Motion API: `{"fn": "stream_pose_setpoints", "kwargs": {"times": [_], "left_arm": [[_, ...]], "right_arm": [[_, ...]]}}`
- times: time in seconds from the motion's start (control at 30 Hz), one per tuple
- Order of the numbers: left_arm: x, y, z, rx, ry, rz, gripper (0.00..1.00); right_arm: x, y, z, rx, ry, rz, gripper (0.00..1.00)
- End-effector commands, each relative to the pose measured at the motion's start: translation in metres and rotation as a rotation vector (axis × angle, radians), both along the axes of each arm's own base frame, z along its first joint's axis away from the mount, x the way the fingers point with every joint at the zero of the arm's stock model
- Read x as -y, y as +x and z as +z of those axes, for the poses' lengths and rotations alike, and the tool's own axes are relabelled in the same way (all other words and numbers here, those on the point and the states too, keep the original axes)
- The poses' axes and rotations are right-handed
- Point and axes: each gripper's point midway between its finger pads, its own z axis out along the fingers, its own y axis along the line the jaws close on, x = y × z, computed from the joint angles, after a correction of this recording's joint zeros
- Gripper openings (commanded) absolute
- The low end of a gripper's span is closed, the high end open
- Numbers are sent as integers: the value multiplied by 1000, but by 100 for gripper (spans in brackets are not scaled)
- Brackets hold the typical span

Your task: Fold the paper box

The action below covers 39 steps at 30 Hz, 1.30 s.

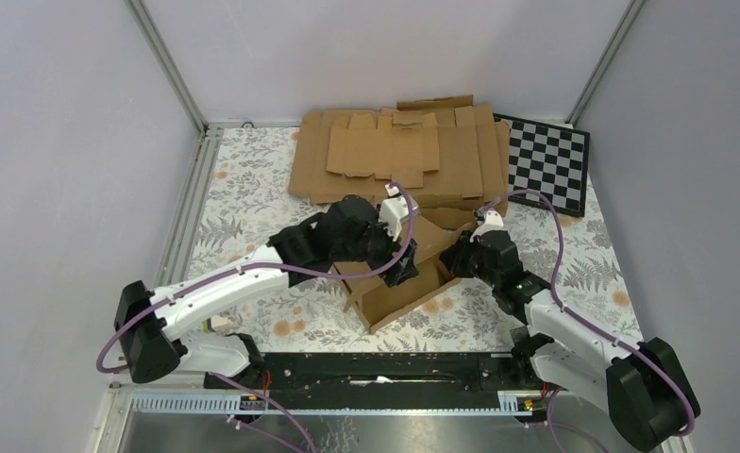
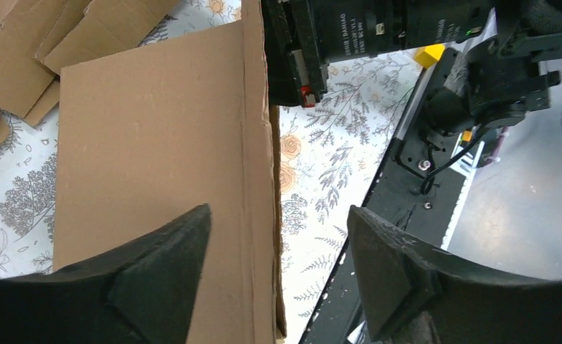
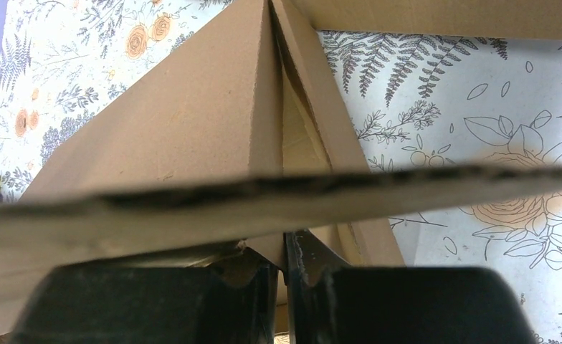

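Operator: Where is the paper box (image 1: 395, 302) sitting?
Observer: Near the middle of the table (image 1: 253, 189), between the two arms. It lies in front of the pile of flat blanks (image 1: 395, 156) and apart from the checkerboard (image 1: 546, 160). It is half formed: some walls up, one flap slanting, nothing locked that I can see.

Operator: And the pincers?
Observer: The right gripper (image 3: 284, 247) has its jaws all but closed, pinching a thin cardboard flap of the box at its edge. The left gripper (image 2: 278, 215) stands wide, with the lid's edge in the gap and neither pad touching it. It holds nothing.

Operator: So which step is this?
Observer: I judge it the closing of the lid. The right steadies one flap while the left lines up on the lid. From above the black arms cover much of the box, so which flap meets which I cannot say for certain.

Operator: What does the next move need?
Observer: Probably the left must take that lid and bend it along its crease, without dragging the whole box across the table. The right should hold firm so the corner does not spring open. The board looks stiff, so the fold must follow the scored line or it will buckle
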Motion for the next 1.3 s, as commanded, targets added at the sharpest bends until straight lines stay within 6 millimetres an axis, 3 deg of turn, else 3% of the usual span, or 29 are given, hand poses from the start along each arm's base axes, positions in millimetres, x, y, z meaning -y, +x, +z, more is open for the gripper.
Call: {"fn": "stream_pose_setpoints", "kwargs": {"times": [0.0, 0.1, 0.17, 0.23, 0.33, 0.47, 0.83, 1.0, 1.1, 1.27], "left_arm": [[19, 0, 11, 13, -44, -44, 67], [19, 6, -4, -1, -9, -13, 46], [20, 8, -12, -9, 11, -6, 28], [19, 9, -21, -21, 30, 8, 13], [21, 9, -31, -37, 25, 18, 8], [24, 4, -47, -84, 22, 6, 7], [21, -4, -102, -188, 70, 33, 7], [20, -12, -122, -246, 96, 23, 11], [21, -19, -131, -286, 100, 10, 19], [19, -26, -128, -309, 85, -3, 54]], "right_arm": [[1, -13, -11, -40, -32, 32, 12], [2, -15, -13, -41, -33, 36, 16], [2, -16, -14, -43, -33, 41, 25], [5, -20, -17, -60, -39, 32, 41], [13, -25, -19, -65, -55, 7, 66], [21, -35, -10, -33, -68, 13, 81], [56, -40, 65, 291, 39, -136, 88], [65, -35, 86, 331, -10, -167, 91], [59, -31, 86, 293, -46, -132, 92], [35, -27, 80, 163, -61, -29, 94]]}}
